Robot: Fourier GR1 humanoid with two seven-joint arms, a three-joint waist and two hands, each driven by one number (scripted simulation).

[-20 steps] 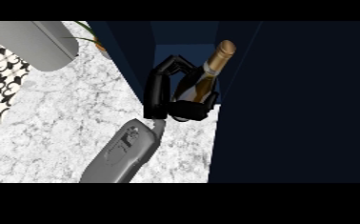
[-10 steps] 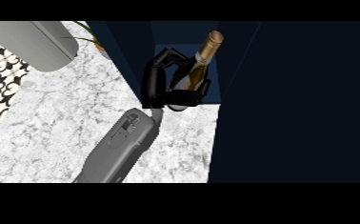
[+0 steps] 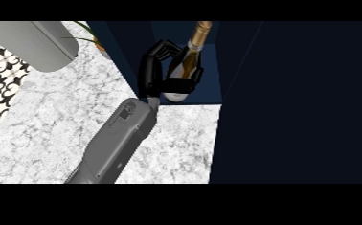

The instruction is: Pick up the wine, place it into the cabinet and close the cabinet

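The wine bottle (image 3: 186,62) is dark, with a gold foil neck pointing up and away and a pale base. It sits inside the open dark blue cabinet (image 3: 209,83), close to the cabinet's front edge. My left hand (image 3: 151,69) is shut on the bottle's body from the left, with fingers wrapped over its lower half. The grey left forearm (image 3: 117,140) runs from the lower edge up to the cabinet opening. I cannot tell whether the bottle's base rests on the cabinet floor. A grey cylindrical object shows at the upper left.
The cabinet's dark door panel (image 3: 297,99) fills the right side of the view. The white marble counter (image 3: 50,123) spreads to the left and below. A small plant (image 3: 88,35) stands left of the cabinet, and a black-and-white patterned surface (image 3: 7,83) lies at the far left edge.
My left hand has carried the bottle further away and slightly left, deeper into the cabinet. The bottle now stands more upright, and the forearm has followed.
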